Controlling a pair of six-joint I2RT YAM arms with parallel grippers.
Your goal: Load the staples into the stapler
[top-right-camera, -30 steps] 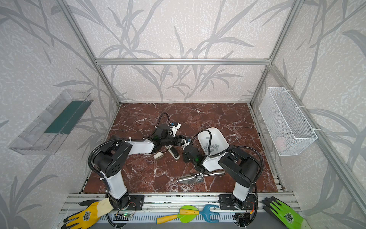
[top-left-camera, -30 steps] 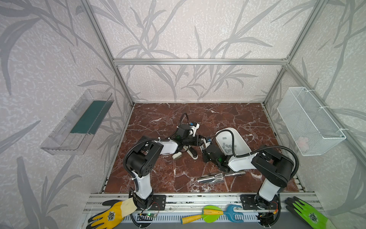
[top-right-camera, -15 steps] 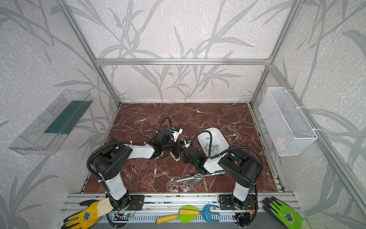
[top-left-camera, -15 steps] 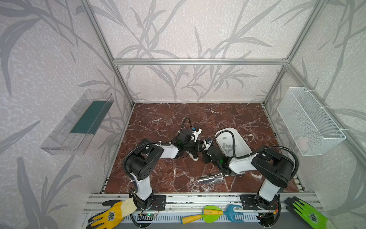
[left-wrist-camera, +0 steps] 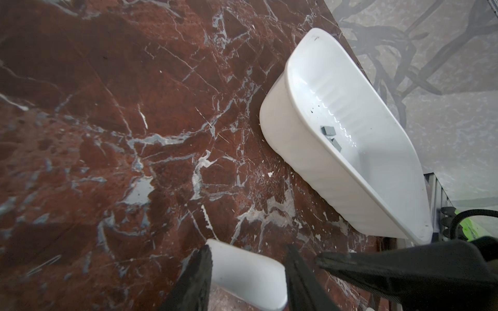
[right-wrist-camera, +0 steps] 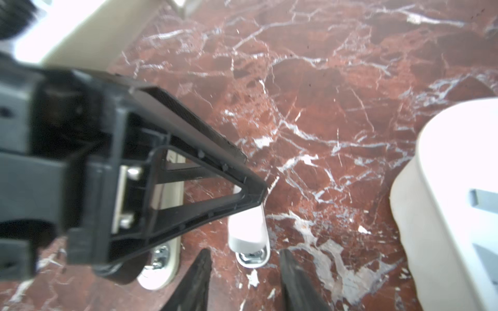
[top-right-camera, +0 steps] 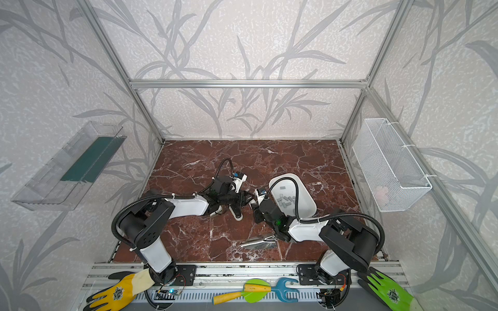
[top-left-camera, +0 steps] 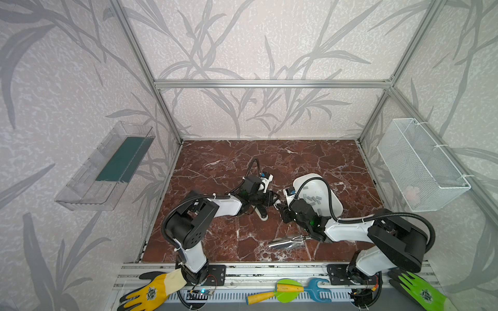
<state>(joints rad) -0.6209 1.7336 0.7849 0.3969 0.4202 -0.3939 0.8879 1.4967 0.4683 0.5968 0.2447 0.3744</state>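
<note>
The right pincer [right-wrist-camera: 244, 253] stands half open around the front end of the stapler [right-wrist-camera: 249, 231], holding nothing. The left pincer [left-wrist-camera: 248, 249] seems to grip its white top, probably to steady it. Farther, the staples [top-left-camera: 312, 200] lie in the white dish [left-wrist-camera: 283, 129]. Next, I think, one strip must be fetched.

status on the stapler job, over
Left gripper shut on white plastic stapler. Right gripper open, empty. Small grey staple strips lie in white oval dish. Nothing blocking.

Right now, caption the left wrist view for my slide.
Left gripper grips the white plastic stapler on red marble tabletop; grey metal staples wait in white oval dish.
</note>
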